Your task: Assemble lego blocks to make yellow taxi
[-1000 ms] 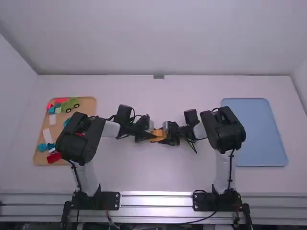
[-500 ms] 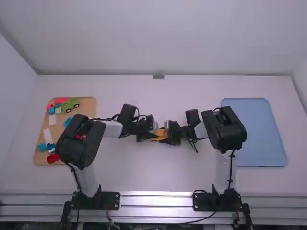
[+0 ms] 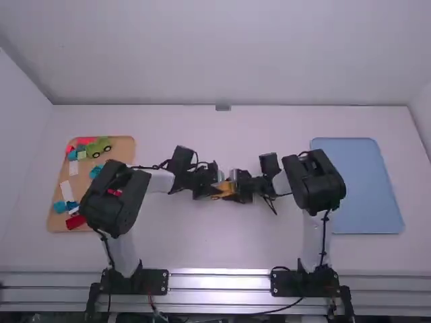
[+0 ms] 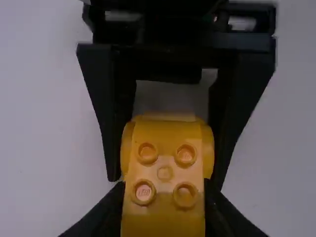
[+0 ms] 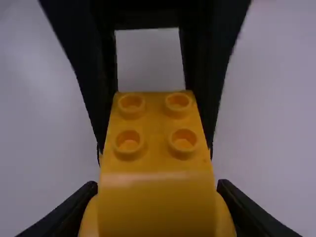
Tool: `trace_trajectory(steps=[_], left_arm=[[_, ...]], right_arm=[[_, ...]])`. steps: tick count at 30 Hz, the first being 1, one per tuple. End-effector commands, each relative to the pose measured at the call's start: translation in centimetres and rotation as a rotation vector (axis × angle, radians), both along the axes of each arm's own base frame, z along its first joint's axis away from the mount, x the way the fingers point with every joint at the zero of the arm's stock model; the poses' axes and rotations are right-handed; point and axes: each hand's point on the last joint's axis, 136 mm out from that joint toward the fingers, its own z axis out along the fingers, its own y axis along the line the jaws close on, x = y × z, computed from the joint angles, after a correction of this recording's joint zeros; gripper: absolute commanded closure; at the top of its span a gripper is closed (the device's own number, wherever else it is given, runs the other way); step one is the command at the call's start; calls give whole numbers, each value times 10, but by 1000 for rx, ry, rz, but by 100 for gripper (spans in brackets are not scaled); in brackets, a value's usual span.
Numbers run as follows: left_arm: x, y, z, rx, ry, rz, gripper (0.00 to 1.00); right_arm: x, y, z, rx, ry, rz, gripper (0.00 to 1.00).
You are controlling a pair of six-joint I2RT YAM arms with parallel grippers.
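Yellow taxi body (image 4: pixel 165 170) is at the middle of the surface (image 3: pixel 222 245), held by right gripper as left gripper (image 4: pixel 164 197) lets go; if they pull unequally, it may twist or slip out.

White bench (image 3: pixel 222 245) before you. Tan tray (image 3: pixel 124 149) at your left, blue tray (image 3: pixel 357 182) at your right.

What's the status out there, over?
Left gripper: jaws opening around yellow piece. Right gripper: jaws shut on its other end. Visible studs uncovered, nothing seen blocking them.
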Motion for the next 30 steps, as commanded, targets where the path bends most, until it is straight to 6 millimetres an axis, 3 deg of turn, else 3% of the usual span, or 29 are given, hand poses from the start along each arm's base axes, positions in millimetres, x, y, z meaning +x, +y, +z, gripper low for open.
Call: trace_trajectory(steps=[1,8,11,13,15,19,23,26,30], left_arm=[[0,1,-11,70,-1,29,61],[12,16,11,16,-26,64,60],[11,26,24,-31,-38,49,55],[10,35,30,-53,-58,30,40],[9,46,38,-88,-64,25,1],[14,74,54,-129,-46,90,1],[38,112,55,-138,24,295,1],[63,144,49,-121,139,566,1],[82,180,34,-57,223,870,1]], right_arm=[[-4,5,-3,-1,17,17,61],[-4,6,-3,-1,38,8,61],[-4,6,-3,0,38,8,61],[-4,6,-3,-1,37,8,61],[-4,6,-3,0,38,8,61],[-5,6,-1,8,37,13,60],[11,3,14,33,91,-36,60],[31,-12,40,40,126,-119,61],[62,-59,70,-70,113,-316,63]])
